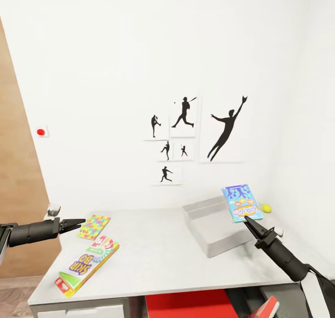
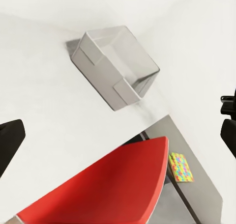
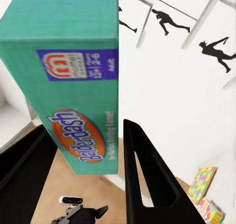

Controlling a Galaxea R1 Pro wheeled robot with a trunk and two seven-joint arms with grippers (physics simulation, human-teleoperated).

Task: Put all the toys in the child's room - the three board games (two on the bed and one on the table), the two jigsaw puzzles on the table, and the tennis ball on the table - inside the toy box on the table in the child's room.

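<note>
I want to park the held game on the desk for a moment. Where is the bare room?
The widest bare patch of the table lies between the Skip-Bo game and the toy box. It is crowded at the left end, where the jigsaw puzzle lies close to that game, and behind the box by the tennis ball.

Matte black arms — tapering, pointed fingers (image 1: 251, 226) (white trunk edges).

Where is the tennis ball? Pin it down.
In the head view the tennis ball lies on the table at its far right, by the wall, just beyond the toy box and the held blue board game.
</note>
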